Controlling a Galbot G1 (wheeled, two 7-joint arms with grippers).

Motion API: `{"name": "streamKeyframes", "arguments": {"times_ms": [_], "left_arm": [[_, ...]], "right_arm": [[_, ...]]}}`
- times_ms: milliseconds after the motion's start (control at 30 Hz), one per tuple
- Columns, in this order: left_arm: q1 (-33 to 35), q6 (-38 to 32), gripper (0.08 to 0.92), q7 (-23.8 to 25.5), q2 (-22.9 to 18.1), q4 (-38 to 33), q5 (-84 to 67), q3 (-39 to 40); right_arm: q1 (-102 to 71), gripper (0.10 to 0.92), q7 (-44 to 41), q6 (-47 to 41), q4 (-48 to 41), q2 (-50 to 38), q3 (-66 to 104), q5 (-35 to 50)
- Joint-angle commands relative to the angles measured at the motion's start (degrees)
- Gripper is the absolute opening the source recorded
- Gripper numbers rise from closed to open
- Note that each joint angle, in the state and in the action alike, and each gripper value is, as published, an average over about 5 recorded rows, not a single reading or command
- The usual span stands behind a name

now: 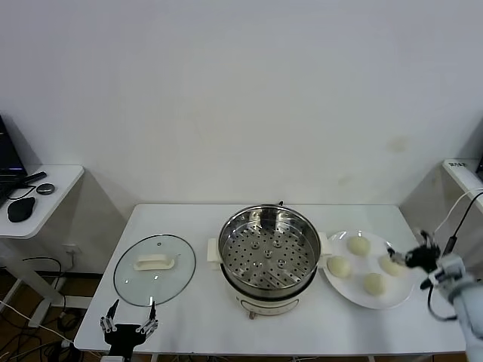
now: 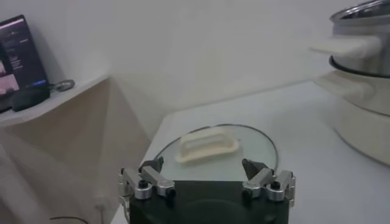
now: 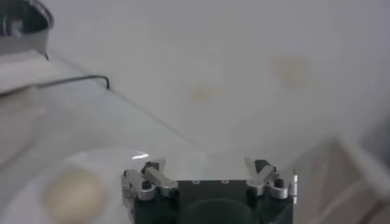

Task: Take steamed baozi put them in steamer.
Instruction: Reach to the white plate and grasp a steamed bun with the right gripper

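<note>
On the white bench [image 1: 196, 320] the steamer [image 1: 268, 255] stands at the middle, its perforated tray bare. Just to its right, 4 baozi [image 1: 360, 245] lie on a white plate [image 1: 355, 296]. A glass lid [image 1: 155, 269] lies flat to the steamer's left. The right hand [image 1: 409, 258] hovers at the plate's right edge, fingers spread and holding nothing. The left hand [image 1: 130, 322] waits at the bench's near edge by the lid, also spread and holding nothing.

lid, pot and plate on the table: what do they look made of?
Lid: looks like clear glass with a thin metal rim, since the table shows through it; cream handle, probably plastic. Pot: shiny metal, likely stainless steel, mirror-like walls and a perforated tray. Plate: glossy white, ceramic or plastic; cannot tell which.
</note>
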Motion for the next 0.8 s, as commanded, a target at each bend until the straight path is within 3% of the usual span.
{"name": "streamKeyframes", "arguments": {"times_ms": [33,200,433,800], "left_arm": [[1.12,0.16,0.823,-0.37,-0.24,-0.79,0.62,0.14],[1.73,0.14,0.823,-0.57,-0.48,-2.26,0.46,-0.35],[2.82,0.08,0.823,-0.83,-0.38,-3.50,0.31,-1.18],[3.16,0.25,0.823,-0.41,-1.06,-4.55,0.56,-0.77]], "right_arm": [[19.77,0.823,-17.21,3.34,-10.97,-11.86,-13.71,-12.78],[35.79,0.823,-26.22,15.66,-22.60,-11.86,-33.76,-15.58],[50.90,0.823,-28.25,33.94,-41.09,-3.45,-51.03,-15.87],[48.97,0.823,-28.42,32.79,-46.56,3.38,-51.50,-19.81]]}}
